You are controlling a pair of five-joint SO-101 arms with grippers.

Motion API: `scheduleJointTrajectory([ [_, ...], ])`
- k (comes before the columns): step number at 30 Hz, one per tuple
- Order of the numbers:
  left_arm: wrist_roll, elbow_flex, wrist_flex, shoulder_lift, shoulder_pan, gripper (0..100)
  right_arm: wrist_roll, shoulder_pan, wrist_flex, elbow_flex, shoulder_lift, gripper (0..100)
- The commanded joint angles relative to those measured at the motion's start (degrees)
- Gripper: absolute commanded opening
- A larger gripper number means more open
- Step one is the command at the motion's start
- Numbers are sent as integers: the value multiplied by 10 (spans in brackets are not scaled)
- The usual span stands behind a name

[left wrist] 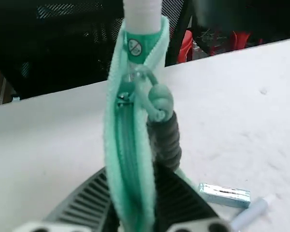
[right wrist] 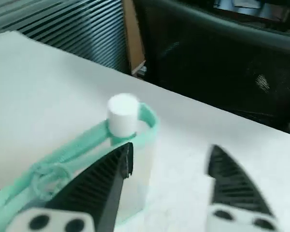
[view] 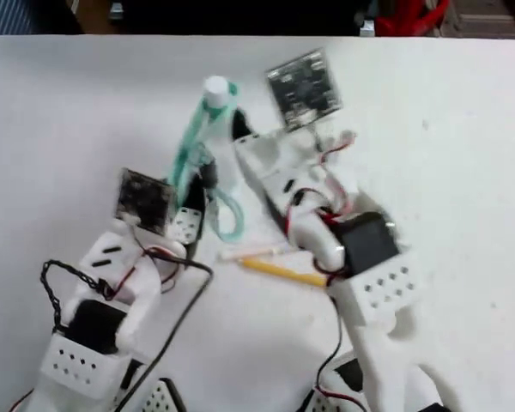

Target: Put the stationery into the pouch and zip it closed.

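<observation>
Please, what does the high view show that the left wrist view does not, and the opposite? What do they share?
High view: a yellow pencil lying on the table. Left wrist view: the zipper's round pull and a small mint packet lying on the table. Both: the green pouch with a white-capped tube sticking out of its end.

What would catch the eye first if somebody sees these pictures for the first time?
The mint-green pouch stands out near the middle of the table, gripped by the left gripper, with a white-capped tube sticking out of its far end. The right gripper is open next to that tube. A yellow pencil lies on the table between the two arms.
</observation>
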Motion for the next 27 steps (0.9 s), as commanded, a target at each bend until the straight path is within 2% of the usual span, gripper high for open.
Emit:
scheduleJointTrajectory([
  [1, 9, -3, -5, 0, -5, 35, 5, 52, 58, -92, -17, 327],
  [4, 18, -3, -4, 0, -6, 109, 1, 102, 79, -109, -17, 310],
  [7, 73, -2, -3, 0, -18, 171, 1, 116, 91, -89, -17, 309],
  [11, 87, -3, -7, -3, -45, 189, 1, 116, 87, -75, -17, 309],
  [15, 87, -2, -7, 0, -41, 185, 5, 85, 94, -73, -7, 309],
  [19, 87, -1, -7, -3, -45, 184, 8, 86, 116, -77, 18, 309],
  [23, 87, 1, -7, -3, -45, 184, 75, 105, 169, -73, 71, 296],
  [27, 86, 1, -7, -3, -46, 184, 156, 128, 231, -72, 179, 188],
])
